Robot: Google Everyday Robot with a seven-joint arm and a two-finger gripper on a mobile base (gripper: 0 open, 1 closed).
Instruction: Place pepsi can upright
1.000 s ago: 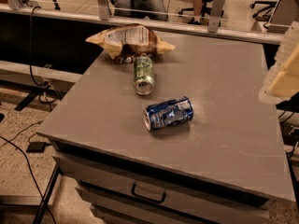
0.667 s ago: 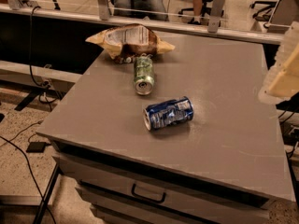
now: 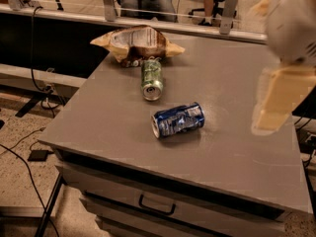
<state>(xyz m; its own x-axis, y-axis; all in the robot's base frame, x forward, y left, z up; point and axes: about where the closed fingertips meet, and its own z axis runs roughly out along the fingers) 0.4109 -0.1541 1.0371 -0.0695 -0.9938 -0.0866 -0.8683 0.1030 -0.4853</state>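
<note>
The pepsi can (image 3: 177,120), dark blue with white markings and slightly dented, lies on its side near the middle of the grey table (image 3: 113,117), its silver end facing the front left. My gripper (image 3: 279,98) shows as a blurred cream shape at the right, under the white arm (image 3: 294,23). It hangs above the table's right part, well to the right of the pepsi can and apart from it. It holds nothing that I can see.
A green can (image 3: 152,78) lies on its side behind the pepsi can. A crumpled chip bag (image 3: 137,43) lies at the table's back edge. The table has a drawer with a handle (image 3: 156,205) in front. Cables (image 3: 19,147) run over the floor at the left.
The arm and gripper have come further into view from the right, moving left and down toward the table. The cans and the bag have not moved.
</note>
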